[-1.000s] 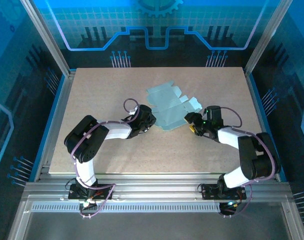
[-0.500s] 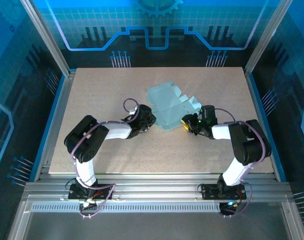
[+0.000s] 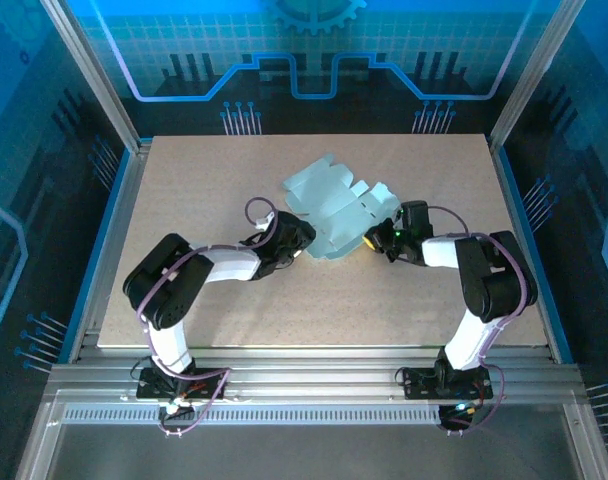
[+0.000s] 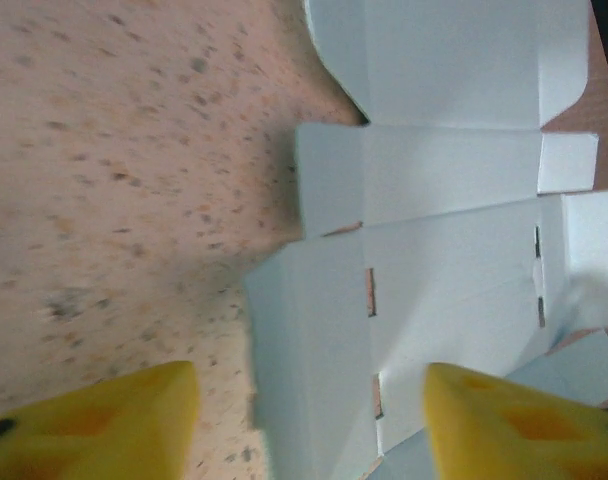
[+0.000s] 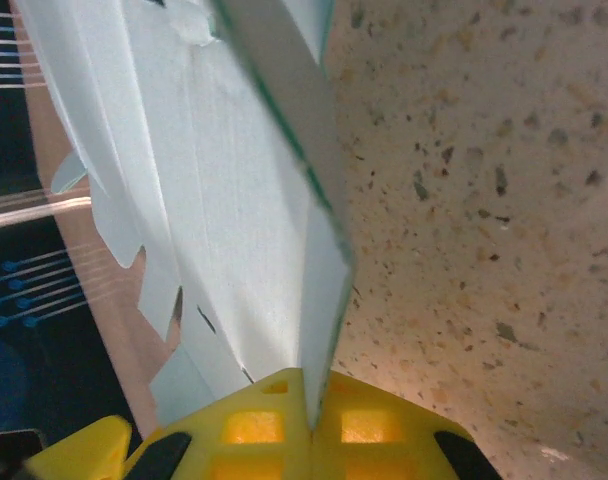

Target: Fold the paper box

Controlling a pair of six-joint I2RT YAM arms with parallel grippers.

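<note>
The paper box (image 3: 329,205) is a flat pale-blue die-cut blank with flaps and slots, lying at the table's middle with its right side raised. My right gripper (image 3: 375,240) is at its right edge, and the right wrist view shows the yellow jaws (image 5: 310,428) shut on a thin flap of the blank (image 5: 224,200), which rises away from them. My left gripper (image 3: 301,240) sits low at the blank's near-left corner. In the left wrist view it stands open (image 4: 309,425), and the blank's near edge (image 4: 444,260) lies between its yellow fingertips (image 4: 104,425) without touching them.
The speckled beige table (image 3: 204,180) has bare room to the left, right and front of the blank. Metal frame posts and blue panels enclose its back and sides. Both forearms lie low over the table's front half.
My right gripper has moved left and back and closed on the flap, pushing the sheet a little left. The left gripper barely shifted.
</note>
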